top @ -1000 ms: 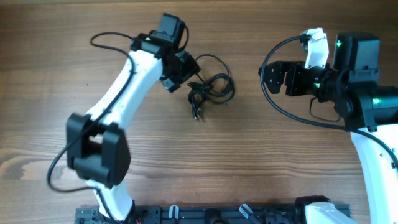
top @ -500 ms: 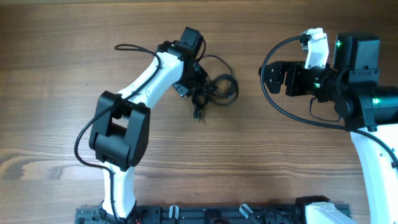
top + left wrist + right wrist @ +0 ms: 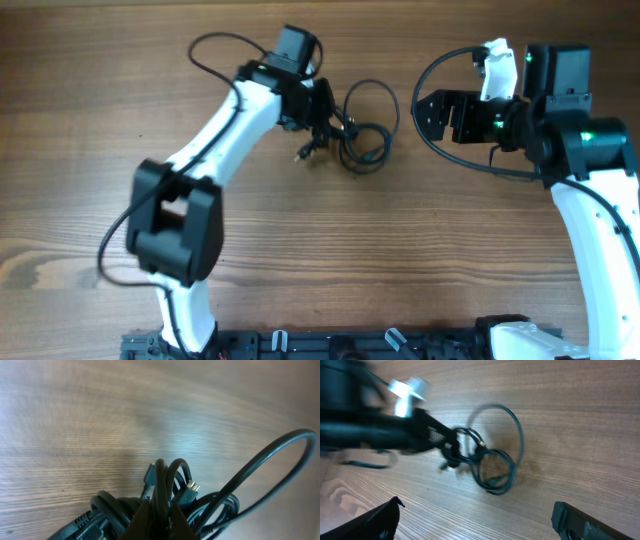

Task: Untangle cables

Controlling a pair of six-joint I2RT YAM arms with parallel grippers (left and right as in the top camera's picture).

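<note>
The thin black cables [image 3: 343,133] hang as a loose knot from the left gripper above the brown wooden table [image 3: 300,250], in its far middle part, between the two arms and nearer the left one. From overhead, the tangle's long axis runs roughly side to side. Its dense part sits at the black two-finger left gripper [image 3: 318,118], and its wide loops fan out toward the right arm. One short plug end [image 3: 300,155] sticks out of the tangle on the side away from the loops.

The left wrist view shows what the overhead cannot. Several strands of the cables [image 3: 161,485] rise upright between the left gripper [image 3: 157,512] fingers [image 3: 137,522], with a small metal-tipped plug [image 3: 192,487] among them and one large loop arching off to the side. The left gripper is pinched closed on these strands.

The right wrist view is blurred, but it shows the cables [image 3: 479,451] as two overlapping rings held up off the wood. The black right gripper [image 3: 477,517] is spread wide, holds nothing, and is well apart from the tangle.
</note>
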